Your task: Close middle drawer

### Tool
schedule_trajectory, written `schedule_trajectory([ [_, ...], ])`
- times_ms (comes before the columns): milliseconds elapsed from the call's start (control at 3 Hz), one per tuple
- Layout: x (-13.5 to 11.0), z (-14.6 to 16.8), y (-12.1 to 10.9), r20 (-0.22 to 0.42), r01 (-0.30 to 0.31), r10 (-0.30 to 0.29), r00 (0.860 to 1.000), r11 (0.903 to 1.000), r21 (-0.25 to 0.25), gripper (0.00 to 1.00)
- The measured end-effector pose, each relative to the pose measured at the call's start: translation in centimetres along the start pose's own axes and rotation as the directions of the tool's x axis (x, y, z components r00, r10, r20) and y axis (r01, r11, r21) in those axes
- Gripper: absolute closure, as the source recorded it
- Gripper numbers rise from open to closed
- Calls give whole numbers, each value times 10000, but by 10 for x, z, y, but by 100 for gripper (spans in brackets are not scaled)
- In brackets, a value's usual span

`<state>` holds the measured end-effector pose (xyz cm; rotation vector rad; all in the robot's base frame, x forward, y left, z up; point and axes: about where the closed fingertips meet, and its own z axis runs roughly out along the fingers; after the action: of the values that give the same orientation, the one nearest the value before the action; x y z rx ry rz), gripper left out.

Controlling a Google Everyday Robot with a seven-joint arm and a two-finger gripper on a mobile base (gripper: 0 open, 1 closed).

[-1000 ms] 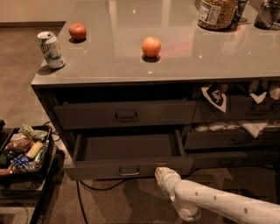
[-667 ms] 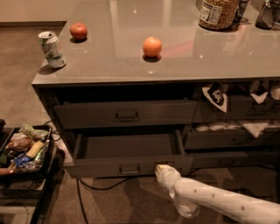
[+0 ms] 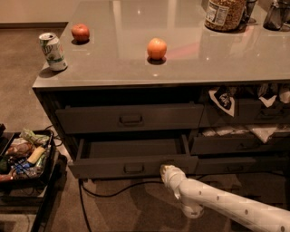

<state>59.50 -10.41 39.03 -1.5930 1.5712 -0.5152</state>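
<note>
The middle drawer [image 3: 131, 166] is a wide dark grey drawer with a low front panel and a small centred loop handle [image 3: 134, 169]. It stands part way out of the cabinet, and its box looks empty inside. My gripper [image 3: 166, 171] is at the end of the white arm that comes in from the lower right. It rests against the right end of the drawer's front panel, right of the handle. The top drawer [image 3: 131, 118] above it sits almost flush.
On the countertop [image 3: 190, 68] are a soda can [image 3: 53, 51], a red apple [image 3: 80, 32], an orange [image 3: 157, 48] and a jar [image 3: 226, 13]. Drawers with cloths [image 3: 235, 106] are open at the right. A tray of snacks [image 3: 25, 154] stands on the floor at the left. A cable [image 3: 118, 190] runs under the drawer.
The gripper has moved forward against the drawer front. The middle drawer has slid some way in and less of its inside shows.
</note>
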Motion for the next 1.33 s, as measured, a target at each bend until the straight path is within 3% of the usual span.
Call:
schedule_trajectory([
  [333, -1, 15, -31, 105, 155, -160, 9998, 9988, 463, 100],
  [1333, 1, 31, -30, 352, 158, -185, 9992, 9971, 747, 100],
])
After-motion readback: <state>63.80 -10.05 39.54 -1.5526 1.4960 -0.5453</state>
